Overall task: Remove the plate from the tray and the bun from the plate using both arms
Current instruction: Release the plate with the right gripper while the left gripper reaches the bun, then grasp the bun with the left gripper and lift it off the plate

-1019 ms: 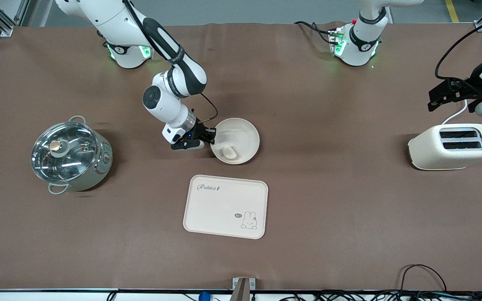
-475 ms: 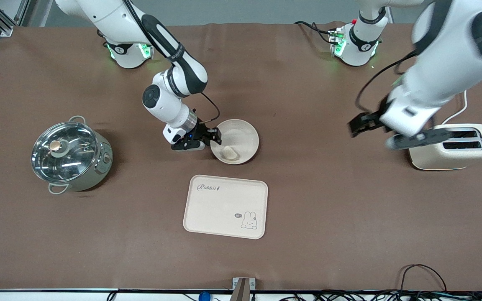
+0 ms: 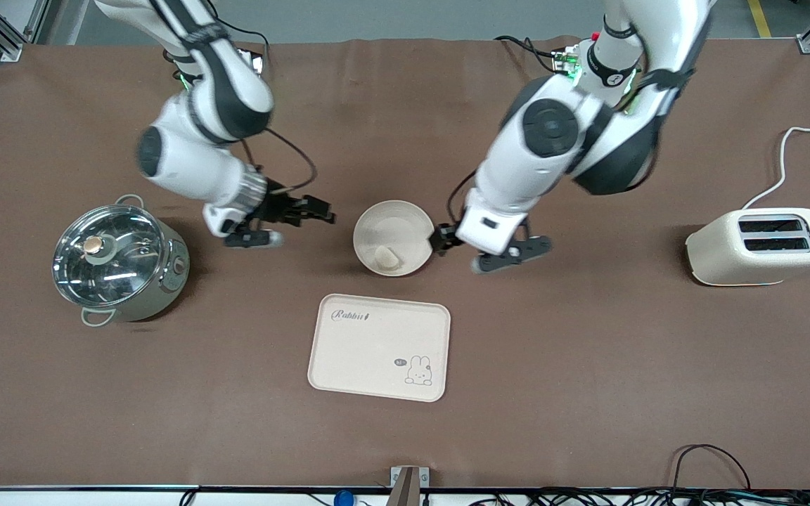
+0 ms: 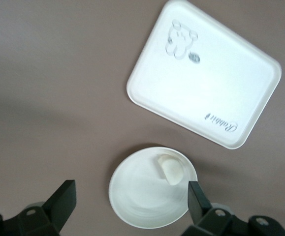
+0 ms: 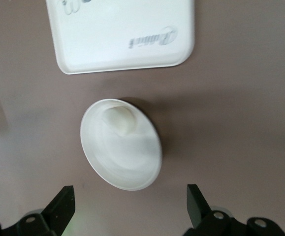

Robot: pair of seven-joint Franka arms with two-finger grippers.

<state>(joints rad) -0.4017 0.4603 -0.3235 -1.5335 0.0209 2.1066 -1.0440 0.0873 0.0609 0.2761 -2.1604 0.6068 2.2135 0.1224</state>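
The round cream plate (image 3: pixel 405 225) sits on the brown table, farther from the front camera than the tray. The small pale bun (image 3: pixel 386 258) lies in it by the rim nearest the tray. My left gripper (image 3: pixel 442 239) is open and empty, at the plate's rim on the left arm's end. In the left wrist view the plate (image 4: pixel 142 196) and bun (image 4: pixel 171 169) lie between its open fingers (image 4: pixel 199 199). My right gripper (image 3: pixel 317 211) is open and empty, apart from the plate toward the right arm's end. The right wrist view shows the plate (image 5: pixel 127 157) and bun (image 5: pixel 119 120) ahead of that gripper (image 5: pixel 130 206).
The rectangular cream tray with a rabbit drawing (image 3: pixel 379 348) lies nearer the front camera than the plate. A steel pot with a glass lid (image 3: pixel 120 256) stands at the right arm's end. A white toaster (image 3: pixel 760 246) with its cable stands at the left arm's end.
My right gripper has drawn back from the plate's rim toward the pot. My left arm has swung in from over the toaster to the plate's rim. The plate stays in place.
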